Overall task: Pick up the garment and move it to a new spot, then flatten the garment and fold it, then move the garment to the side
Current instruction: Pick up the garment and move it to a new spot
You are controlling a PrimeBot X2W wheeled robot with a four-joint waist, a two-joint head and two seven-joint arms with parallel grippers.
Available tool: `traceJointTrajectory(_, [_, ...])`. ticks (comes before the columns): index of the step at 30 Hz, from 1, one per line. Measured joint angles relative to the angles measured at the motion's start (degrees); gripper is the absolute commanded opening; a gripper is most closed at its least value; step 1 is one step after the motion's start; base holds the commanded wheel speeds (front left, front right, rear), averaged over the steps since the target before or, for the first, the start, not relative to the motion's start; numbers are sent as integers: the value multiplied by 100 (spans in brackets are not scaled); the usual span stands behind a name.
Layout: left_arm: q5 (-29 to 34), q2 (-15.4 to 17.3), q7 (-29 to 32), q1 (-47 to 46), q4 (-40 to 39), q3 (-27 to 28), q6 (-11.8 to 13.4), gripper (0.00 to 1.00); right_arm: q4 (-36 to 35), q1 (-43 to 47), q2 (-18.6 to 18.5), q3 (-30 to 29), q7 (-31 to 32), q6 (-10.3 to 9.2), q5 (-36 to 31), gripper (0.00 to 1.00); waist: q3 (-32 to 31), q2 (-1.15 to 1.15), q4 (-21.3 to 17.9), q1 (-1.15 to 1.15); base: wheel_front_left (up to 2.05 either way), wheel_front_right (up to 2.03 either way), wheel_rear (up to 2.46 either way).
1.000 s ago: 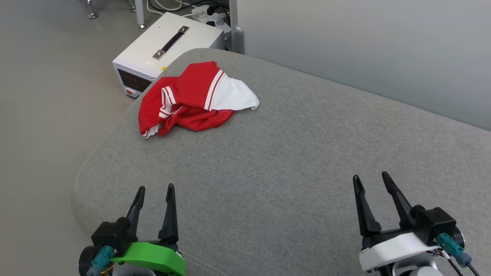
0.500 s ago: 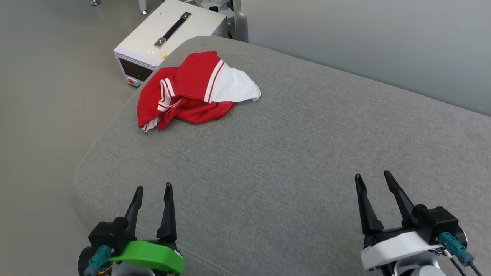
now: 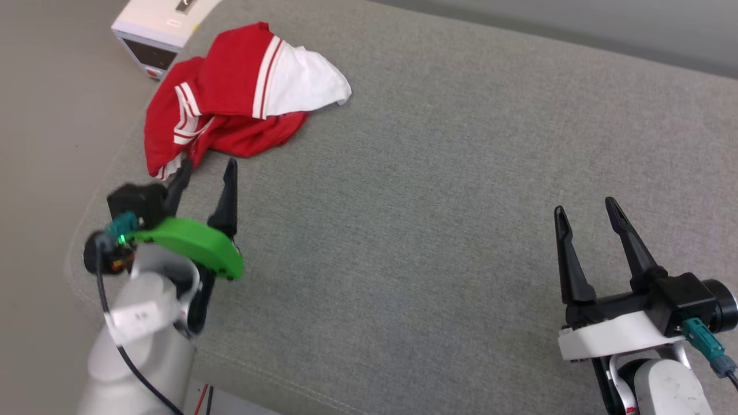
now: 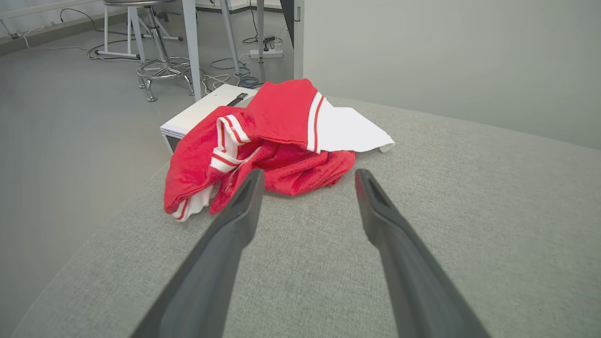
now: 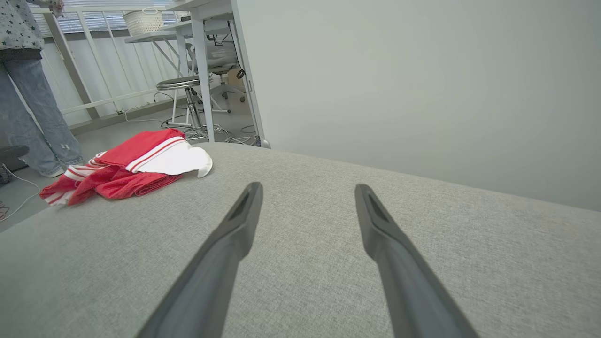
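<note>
Left gripper (image 3: 209, 167): fingers apart, nothing between them. Tips sit over the cushion just beside the garment's near edge; they are not touching the cloth. Green housing behind the fingers, pale forearm below it.

Right gripper (image 3: 585, 207): fingers apart, nothing between them. It is over the near right part of the cushion, well apart from the garment, with a white housing behind the fingers.

Garment (image 3: 230, 98): red shirt, crumpled in a heap at the far left corner of the cushion. One white sleeve lies spread on top toward the right, with white-and-red striped trim at its seam. More striped trim shows along the left folds and at the near left edge.

Cushion (image 3: 432, 173): grey woven upholstery with a rounded left edge.

White box (image 3: 150, 23): on the floor (image 3: 46, 115) past the cushion's far left corner, just behind the garment.

Stool (image 5: 183, 84): round seat, metal base, far behind the garment.

Person (image 5: 28, 117): legs in jeans, standing on the floor at far left.
</note>
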Motion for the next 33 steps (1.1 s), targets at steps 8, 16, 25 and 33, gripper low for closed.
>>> traceJointTrajectory(8, [-1227,1140,1192,-1645,788,-1017,-18,100,-472,-169,-92,-82,16,0,-155,100,774,0,-329,0,0,0,0])
traceJointTrajectory(16, [-2063,1976,2208,-2631,1293,-1774,-18,100,-784,-249,-190,-91,96,0,-205,100,1484,0,-697,1,0,0,0])
traceJointTrajectory(25, [-2588,2257,2938,-3120,2064,-2221,-18,100,-865,-315,-242,-107,94,0,-230,100,2007,0,-1066,0,0,0,0])
traceJointTrajectory(33, [-3315,2486,2942,-3181,1981,-2439,-11,0,-832,-346,-210,-134,77,0,-248,100,2020,0,-1219,0,0,0,0])
